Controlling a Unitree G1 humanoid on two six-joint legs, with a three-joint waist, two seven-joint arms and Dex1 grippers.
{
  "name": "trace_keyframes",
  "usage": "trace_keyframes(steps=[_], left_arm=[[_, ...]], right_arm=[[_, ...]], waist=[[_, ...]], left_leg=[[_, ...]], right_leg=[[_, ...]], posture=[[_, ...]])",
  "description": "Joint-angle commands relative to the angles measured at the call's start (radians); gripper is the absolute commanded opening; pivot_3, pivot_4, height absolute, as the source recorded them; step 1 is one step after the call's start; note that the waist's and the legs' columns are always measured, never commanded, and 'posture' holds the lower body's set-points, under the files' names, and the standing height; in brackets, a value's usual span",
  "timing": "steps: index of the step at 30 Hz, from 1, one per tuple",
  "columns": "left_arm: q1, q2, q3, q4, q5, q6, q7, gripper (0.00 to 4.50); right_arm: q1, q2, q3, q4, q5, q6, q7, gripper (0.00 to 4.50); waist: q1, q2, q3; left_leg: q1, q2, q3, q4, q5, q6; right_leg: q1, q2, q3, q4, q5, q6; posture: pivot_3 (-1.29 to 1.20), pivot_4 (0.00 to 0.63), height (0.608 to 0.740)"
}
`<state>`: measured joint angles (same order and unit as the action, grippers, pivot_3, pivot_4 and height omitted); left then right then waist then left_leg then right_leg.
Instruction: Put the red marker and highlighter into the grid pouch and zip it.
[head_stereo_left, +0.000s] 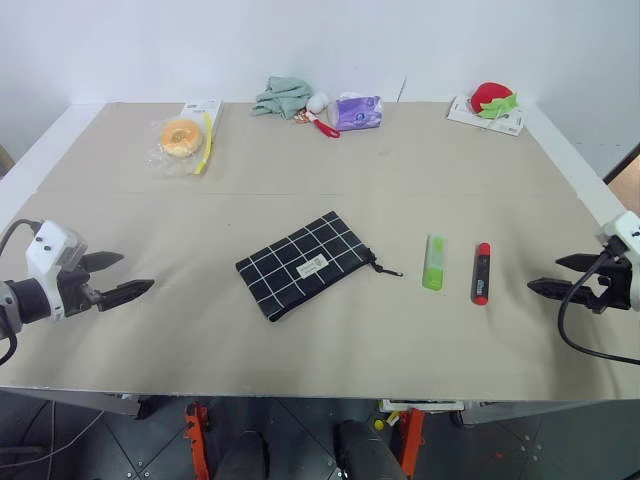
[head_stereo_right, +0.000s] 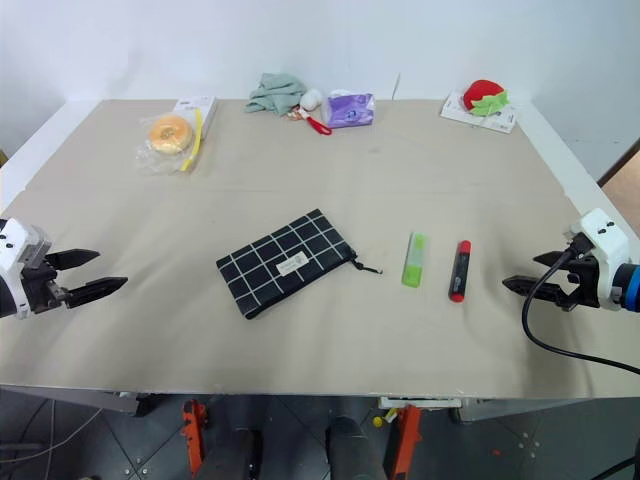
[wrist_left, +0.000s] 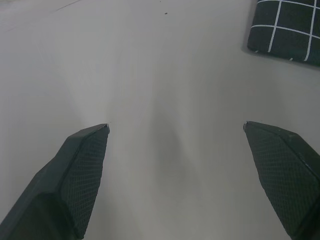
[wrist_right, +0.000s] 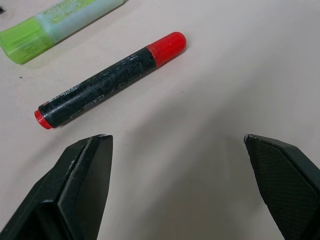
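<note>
Lying mid-table, your grid-lined black pouch (head_stereo_left: 303, 265) sits left of the green highlighter (head_stereo_left: 433, 262) and red-capped dark marker (head_stereo_left: 481, 272); both grippers (head_stereo_left: 118, 277) (head_stereo_left: 560, 275) hover spread wide, empty.

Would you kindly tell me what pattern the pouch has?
The grid pouch is black with thin white grid lines, clearest in the left eye view.

Along the far edge of your counter (head_stereo_left: 300, 340) you have a bagged doughnut (head_stereo_left: 181, 138) at the left, then a crumpled green cloth (head_stereo_left: 282, 96), a purple packet (head_stereo_left: 357, 112), and a strawberry plush (head_stereo_left: 492, 98) resting on a white card (head_stereo_left: 510, 124) at the right.
</note>
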<state>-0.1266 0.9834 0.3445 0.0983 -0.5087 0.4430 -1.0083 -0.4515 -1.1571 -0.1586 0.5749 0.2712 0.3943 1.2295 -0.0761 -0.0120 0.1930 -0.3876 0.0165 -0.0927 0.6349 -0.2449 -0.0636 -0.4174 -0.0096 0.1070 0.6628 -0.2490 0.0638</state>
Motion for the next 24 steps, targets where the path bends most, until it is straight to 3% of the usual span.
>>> trace_keyframes(steps=[1, 24], left_arm=[[-0.014, -0.021, 0.011, -0.015, 0.009, -0.01, 0.021, 4.45], [-0.046, -0.059, -0.007, -0.018, 0.033, 0.005, 0.016, 4.45]], right_arm=[[-0.029, -0.004, -0.04, -0.032, 0.015, 0.005, -0.015, 4.5], [-0.047, 0.014, -0.056, -0.026, 0.017, 0.006, -0.057, 4.5]], waist=[[0.0, 0.0, 0.0], [0.0, 0.0, 0.0]], left_leg=[[0.0, 0.0, 0.0, 0.0, 0.0, 0.0], [0.001, 0.0, 0.001, 0.002, 0.0, 0.0]], right_leg=[[0.0, 0.0, 0.0, 0.0, 0.0, 0.0], [0.0, 0.0, 0.001, 0.002, 0.001, 0.0]], posture=[[0.0, 0.15, 0.74], [0.0, 0.15, 0.74]])
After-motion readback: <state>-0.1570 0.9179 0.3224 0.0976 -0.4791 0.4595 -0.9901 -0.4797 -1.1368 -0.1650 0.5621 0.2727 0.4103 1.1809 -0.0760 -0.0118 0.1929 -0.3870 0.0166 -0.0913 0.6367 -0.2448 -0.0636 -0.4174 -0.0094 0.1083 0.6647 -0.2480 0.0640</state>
